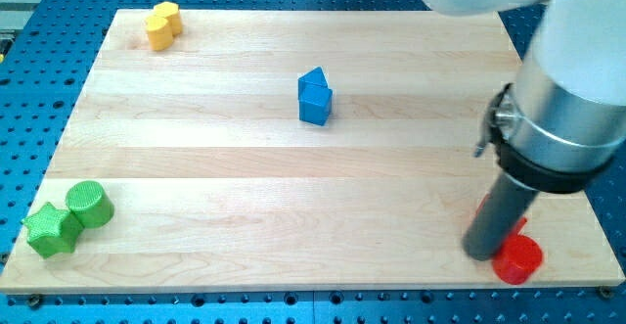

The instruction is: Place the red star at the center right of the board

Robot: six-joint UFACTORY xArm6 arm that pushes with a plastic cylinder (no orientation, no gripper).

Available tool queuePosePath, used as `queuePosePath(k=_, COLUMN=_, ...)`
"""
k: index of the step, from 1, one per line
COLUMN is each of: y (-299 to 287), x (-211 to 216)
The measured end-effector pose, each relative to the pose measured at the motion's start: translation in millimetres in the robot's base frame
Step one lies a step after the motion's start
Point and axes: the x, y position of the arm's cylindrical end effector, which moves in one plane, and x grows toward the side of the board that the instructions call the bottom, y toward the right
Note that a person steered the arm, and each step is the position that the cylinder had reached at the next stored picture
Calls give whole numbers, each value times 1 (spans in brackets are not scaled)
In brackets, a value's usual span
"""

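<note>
My tip rests on the wooden board near its bottom right corner. The dark rod and the arm's grey collar hide most of a red block behind them. Only small red slivers of that block show at the rod's left and right edges, so I cannot make out its shape; it may be the red star. A red cylinder stands just to the right of my tip, touching or nearly touching the rod.
A blue block sits just above the board's centre. A yellow block is at the top left. A green star and a green cylinder touch at the bottom left. The arm's white body covers the right edge.
</note>
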Motion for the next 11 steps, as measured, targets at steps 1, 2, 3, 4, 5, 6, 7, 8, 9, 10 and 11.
queuePosePath(k=1, y=51, x=-68)
queuePosePath(k=2, y=72, x=-98)
queuePosePath(k=3, y=73, x=-71)
queuePosePath(k=4, y=108, x=-72)
queuePosePath(k=5, y=128, x=-109)
queuePosePath(k=6, y=131, x=-127)
queuePosePath(k=7, y=125, x=-102)
queuePosePath(k=8, y=128, x=-91)
queuePosePath(k=9, y=104, x=-142)
queuePosePath(k=10, y=90, x=-177)
queuePosePath(k=11, y=109, x=-163)
